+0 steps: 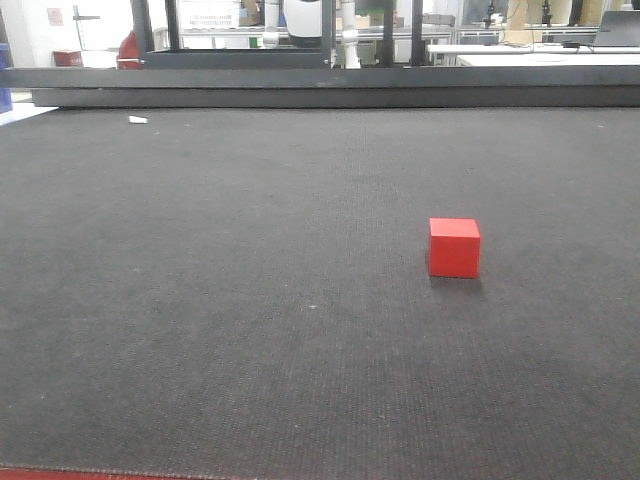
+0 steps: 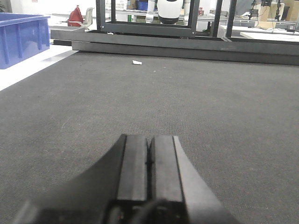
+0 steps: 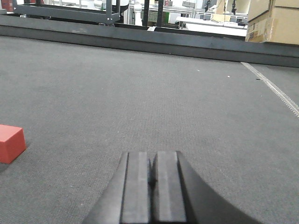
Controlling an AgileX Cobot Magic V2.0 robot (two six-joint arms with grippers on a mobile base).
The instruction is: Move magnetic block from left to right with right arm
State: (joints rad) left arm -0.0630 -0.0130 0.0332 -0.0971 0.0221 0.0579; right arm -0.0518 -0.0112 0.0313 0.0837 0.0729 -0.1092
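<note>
Left gripper (image 2: 149, 158): jaws pressed together pad to pad, only a thin seam between them, well above the worktop (image 1: 250, 330). Right gripper (image 3: 153, 172): same, jaws closed tight on themselves, also well above the surface.

Surface: dark grey, finely woven mat, matte, flat, with a few pale specks. A thin red edge (image 1: 60, 474) shows at the near left corner in the front view.

Magnetic block (image 1: 454, 247): sits flat on the mat, right of centre in the front view at mid depth, with a short shadow at its base. In the right wrist view it's at the left frame edge, partly cut off, to the left of the right gripper and clear of it.

Further out: a small white scrap (image 2: 137, 62) lies on the mat near the far left. A pale ribbed strip (image 3: 275, 88) runs diagonally across the mat on the far right.

Far edge: a long dark rail (image 1: 330, 85) runs along the full width, with a black metal frame (image 2: 147, 21) standing behind it.

Room: a blue plastic bin (image 2: 21, 37) sits off the left side on a white floor, brown cardboard boxes (image 3: 273, 21) are stacked far right, and white benches with equipment are at the back, too small to identify.
</note>
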